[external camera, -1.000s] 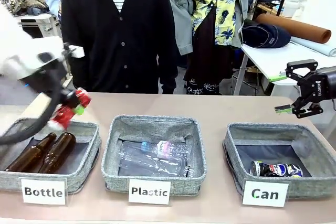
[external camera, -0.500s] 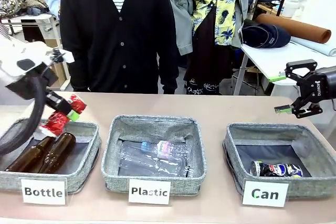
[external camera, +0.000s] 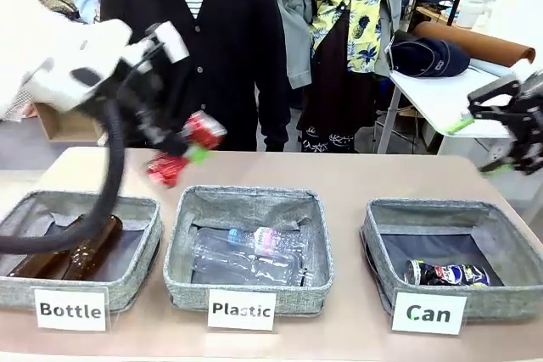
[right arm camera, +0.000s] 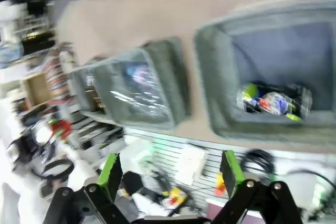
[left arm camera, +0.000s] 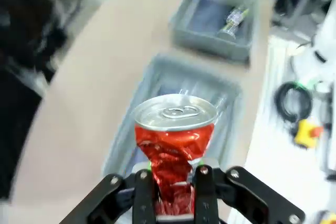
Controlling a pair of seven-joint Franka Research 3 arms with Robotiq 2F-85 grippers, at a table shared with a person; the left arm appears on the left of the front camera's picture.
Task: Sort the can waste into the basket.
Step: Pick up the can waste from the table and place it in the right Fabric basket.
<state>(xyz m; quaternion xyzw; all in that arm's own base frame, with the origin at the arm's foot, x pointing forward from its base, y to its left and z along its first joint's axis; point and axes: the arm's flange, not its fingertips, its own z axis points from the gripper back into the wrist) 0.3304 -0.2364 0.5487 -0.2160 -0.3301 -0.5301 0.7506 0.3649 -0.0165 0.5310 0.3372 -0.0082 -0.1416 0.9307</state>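
Observation:
My left gripper (external camera: 182,152) is shut on the crushed red can (external camera: 204,131), held in the air above the back edge of the table between the two left bins. The left wrist view shows that red can (left arm camera: 174,145) silver top up, pinched between my left gripper's (left arm camera: 170,182) fingers. The grey basket (external camera: 502,303) labelled "Can" stands at the right, with a dark crushed can (external camera: 445,274) lying in it. My right gripper (external camera: 484,146) hangs open in the air by the basket's far right side. In the right wrist view the right gripper (right arm camera: 170,174) is open to the side of the basket (right arm camera: 247,129) and the dark can (right arm camera: 273,100).
The "Bottle" bin (external camera: 140,273) at the left holds brown glass bottles (external camera: 68,252). The "Plastic" bin (external camera: 182,281) in the middle holds clear bottles (external camera: 246,252). A person in a black cardigan (external camera: 195,57) stands at the table's far edge.
My left arm has risen and swung right with the red can, from over the "Bottle" bin toward the "Plastic" bin. The right gripper has shifted slightly up and to the right.

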